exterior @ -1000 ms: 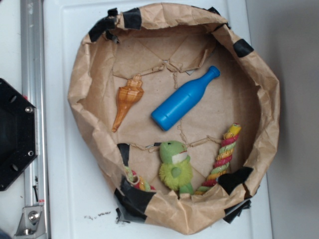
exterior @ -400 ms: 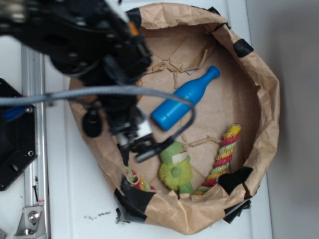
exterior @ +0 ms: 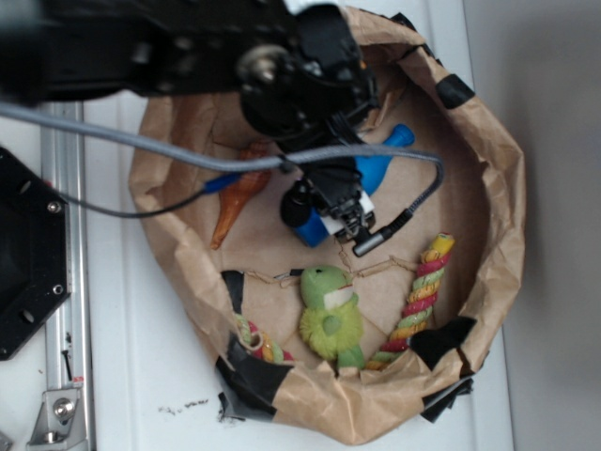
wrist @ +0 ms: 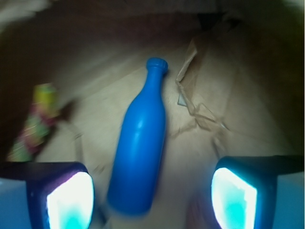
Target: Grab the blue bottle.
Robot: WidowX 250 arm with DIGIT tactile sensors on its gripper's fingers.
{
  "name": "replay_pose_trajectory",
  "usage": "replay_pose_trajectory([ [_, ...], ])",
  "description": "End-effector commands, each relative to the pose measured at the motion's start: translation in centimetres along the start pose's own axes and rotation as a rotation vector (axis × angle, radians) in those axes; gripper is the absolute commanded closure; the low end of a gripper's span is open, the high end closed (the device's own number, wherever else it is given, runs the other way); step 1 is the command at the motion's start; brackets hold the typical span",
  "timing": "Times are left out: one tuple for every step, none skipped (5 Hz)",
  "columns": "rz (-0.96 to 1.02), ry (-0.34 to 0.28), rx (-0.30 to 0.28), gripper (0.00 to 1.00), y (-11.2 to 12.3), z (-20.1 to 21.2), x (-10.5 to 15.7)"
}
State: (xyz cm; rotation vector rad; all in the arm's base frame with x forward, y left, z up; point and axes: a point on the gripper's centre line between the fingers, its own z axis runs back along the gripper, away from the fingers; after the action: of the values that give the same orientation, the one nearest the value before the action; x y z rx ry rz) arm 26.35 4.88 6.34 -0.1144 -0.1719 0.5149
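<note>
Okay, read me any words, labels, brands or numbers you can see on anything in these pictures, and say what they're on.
None can be read. The smooth bright blue plastic bottle is plain in the wrist view, and the crumpled brown paper bag and the black tool show no lettering.

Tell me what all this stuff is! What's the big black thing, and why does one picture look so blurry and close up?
The big black thing is a robot arm. One picture is taken from above and looks down at a bowl made of a brown paper bag. The blurry one comes from a small camera on the arm's wrist, right behind its gripper, which works like a hand. The two glowing shapes at the bottom are its fingers, spread open.

In the bag lie toys: a blue bottle, an orange seashell, a green plush toy and a striped rope. The gripper hangs over the bottle's fat end with a finger on each side. It is holding nothing yet.
</note>
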Motion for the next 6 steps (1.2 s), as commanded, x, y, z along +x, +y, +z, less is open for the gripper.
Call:
replay_pose_trajectory([
  [-0.009, -0.031, -0.003, 1.00, 0.1, -3.5, 1.5],
  [-0.003, -0.011, -0.001, 1.00, -0.4, -3.5, 1.8],
  [-0.043, 0.055, 0.039, 1.00, -2.1, -0.2, 2.6],
  [0.044, 0.015, 0.154, 0.93, -4.2, 4.5, 1.9],
  [0.135, -0.088, 0.040, 1.00, -4.3, 9.9, 0.5],
  [0.217, -0.037, -0.041, 1.00, -4.3, 15.1, 0.2],
])
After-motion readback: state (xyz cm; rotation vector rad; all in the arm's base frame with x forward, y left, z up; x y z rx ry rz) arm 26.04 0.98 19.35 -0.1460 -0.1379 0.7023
